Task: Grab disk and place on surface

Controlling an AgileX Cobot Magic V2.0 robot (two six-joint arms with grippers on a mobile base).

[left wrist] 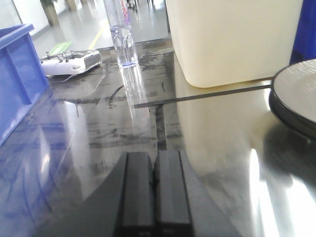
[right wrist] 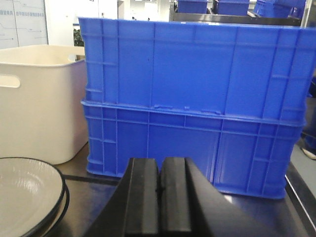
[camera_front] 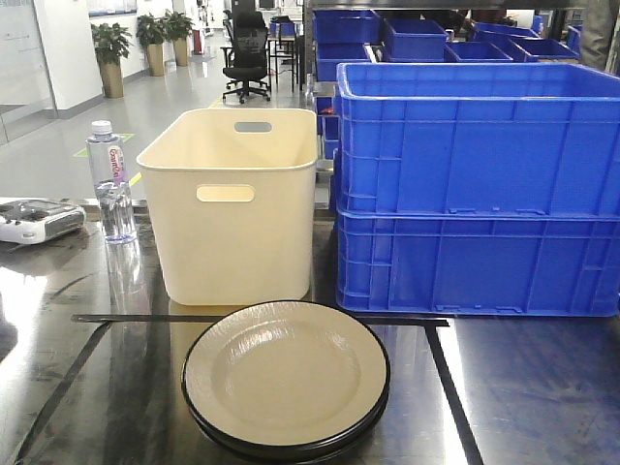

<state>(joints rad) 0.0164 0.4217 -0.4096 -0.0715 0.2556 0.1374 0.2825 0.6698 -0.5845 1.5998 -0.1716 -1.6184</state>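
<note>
Plates [camera_front: 286, 378] lay stacked on glossy desk [camera_front: 542, 387]; left hand [left wrist: 154, 163] and right hand [right wrist: 160, 170] pressed together, empty. Risk: thin rims, lifting two at once.

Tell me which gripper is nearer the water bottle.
Left. The left gripper, shut, has the water bottle ahead of it across the tabletop. The right gripper, shut, faces the blue crates; no bottle in its view.

Front view faces the plate [camera_front: 286, 378]; both low wrist views share it.
</note>
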